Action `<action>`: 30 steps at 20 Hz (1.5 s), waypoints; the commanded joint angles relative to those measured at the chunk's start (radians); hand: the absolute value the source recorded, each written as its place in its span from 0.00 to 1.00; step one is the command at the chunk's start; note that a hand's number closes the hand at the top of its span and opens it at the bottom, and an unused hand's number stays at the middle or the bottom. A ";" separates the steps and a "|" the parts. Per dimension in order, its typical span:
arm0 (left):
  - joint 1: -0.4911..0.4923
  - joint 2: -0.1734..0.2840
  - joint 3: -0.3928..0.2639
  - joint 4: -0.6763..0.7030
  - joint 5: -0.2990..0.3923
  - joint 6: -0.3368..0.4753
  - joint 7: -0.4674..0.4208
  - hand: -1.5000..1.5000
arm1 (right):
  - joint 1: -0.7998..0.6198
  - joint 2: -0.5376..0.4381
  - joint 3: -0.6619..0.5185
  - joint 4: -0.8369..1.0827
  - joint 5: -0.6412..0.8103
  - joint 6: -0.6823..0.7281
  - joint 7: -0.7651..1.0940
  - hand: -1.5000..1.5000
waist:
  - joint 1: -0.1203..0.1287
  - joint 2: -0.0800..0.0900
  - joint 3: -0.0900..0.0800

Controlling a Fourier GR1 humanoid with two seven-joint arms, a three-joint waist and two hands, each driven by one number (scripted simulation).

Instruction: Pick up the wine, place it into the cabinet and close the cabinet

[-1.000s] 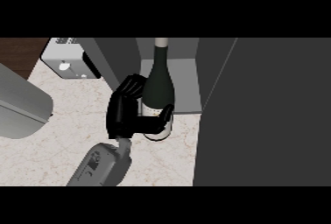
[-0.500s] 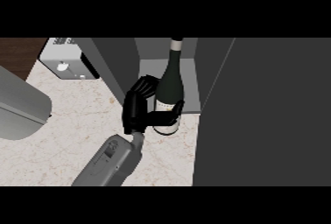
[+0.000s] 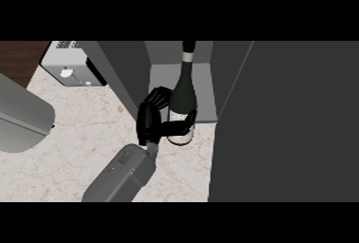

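Observation:
A dark green wine bottle [image 3: 184, 90] with a pale label stands upright at the front edge of the open cabinet [image 3: 203, 76], its neck pointing into the grey compartment. My left hand [image 3: 151, 118] is shut on the bottle's lower half from the left, fingers on the far side and thumb across the label. The bottle's base [image 3: 180, 140] sits just outside the cabinet's shelf edge, over the marble counter [image 3: 84, 142]. The right hand does not show.
The cabinet's dark door [image 3: 288, 123] stands open and fills the right side. A dark cabinet wall [image 3: 119, 71] rises left of the compartment. A small silver appliance [image 3: 67, 71] sits at the back left. A large grey rounded shape [image 3: 21, 118] fills the left edge.
My left hand has carried the bottle to the right and farther toward the cabinet; the bottle's neck now reaches into the compartment.

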 commanded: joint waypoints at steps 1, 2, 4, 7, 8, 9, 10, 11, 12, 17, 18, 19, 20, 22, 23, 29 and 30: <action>-0.049 0.000 -0.006 0.071 0.098 -0.016 -0.031 1.00 | 0.023 -0.010 0.005 -0.212 -0.096 -0.012 0.118 0.00 | 0.001 0.000 -0.001; 0.002 0.000 0.004 0.070 0.084 -0.077 -0.066 1.00 | 0.024 0.000 -0.008 -0.207 -0.109 -0.020 0.110 0.00 | 0.010 -0.001 0.000; -0.107 0.000 0.057 0.136 0.122 -0.077 -0.032 1.00 | 0.009 -0.009 -0.042 -0.186 -0.129 -0.008 0.107 0.00 | 0.005 0.001 0.000; -0.124 0.000 0.039 0.185 0.145 -0.058 -0.068 1.00 | 0.070 0.012 0.024 -0.200 -0.063 -0.005 0.070 0.00 | 0.000 -0.002 0.000; -0.133 0.000 0.009 0.222 0.183 -0.045 -0.120 1.00 | 0.079 0.010 0.001 -0.162 -0.094 0.012 0.039 0.00 | -0.007 0.001 0.000; -0.176 0.004 0.101 0.255 0.129 -0.088 -0.030 1.00 | 0.051 0.013 -0.001 -0.161 -0.079 0.002 0.052 0.00 | 0.012 -0.001 0.001; -0.148 0.000 0.051 0.238 0.165 -0.073 -0.072 1.00 | 0.095 -0.017 -0.057 -0.197 -0.150 0.031 0.056 0.00 | 0.002 -0.001 0.001; -0.210 0.000 0.090 0.313 0.163 -0.108 -0.071 1.00 | 0.040 -0.002 -0.031 -0.199 -0.124 0.008 0.087 0.00 | -0.004 0.003 0.000; -0.221 0.000 0.093 0.290 0.162 -0.090 -0.061 1.00 | 0.056 0.002 -0.008 -0.225 -0.125 -0.003 0.124 0.00 | 0.000 0.000 0.000; -0.302 0.000 0.067 0.357 0.242 -0.038 -0.066 1.00 | 0.020 0.020 -0.010 -0.142 -0.094 0.011 0.079 0.00 | 0.001 0.002 0.000; -0.351 0.000 0.117 0.413 0.212 -0.072 -0.048 1.00 | 0.043 -0.003 -0.067 -0.169 -0.143 0.030 0.073 0.00 | -0.001 0.003 0.001; -0.351 0.000 0.114 0.422 0.227 -0.070 -0.063 1.00 | 0.066 0.021 0.002 -0.176 -0.091 0.030 0.044 0.00 | -0.008 0.002 0.000; -0.349 0.000 0.097 0.433 0.253 -0.071 -0.086 1.00 | 0.057 0.009 -0.046 -0.161 -0.132 0.034 0.054 0.00 | -0.010 0.004 0.000; -0.429 0.000 0.146 0.472 0.248 -0.079 -0.055 1.00 | 0.082 0.005 -0.040 -0.172 -0.152 0.055 0.043 0.00 | -0.022 0.005 0.001; -0.418 0.000 0.155 0.493 0.216 -0.080 -0.067 1.00 | 0.088 0.010 -0.033 -0.176 -0.121 0.046 0.052 0.00 | -0.002 0.002 0.001; -0.534 0.039 0.150 0.600 0.175 -0.008 -0.053 1.00 | 0.077 0.034 -0.004 -0.160 -0.115 0.049 0.035 0.00 | -0.014 0.003 0.001; -0.580 0.025 0.169 0.616 0.181 0.013 -0.036 1.00 | 0.077 0.014 -0.036 -0.150 -0.120 0.063 0.035 0.00 | -0.013 0.004 0.001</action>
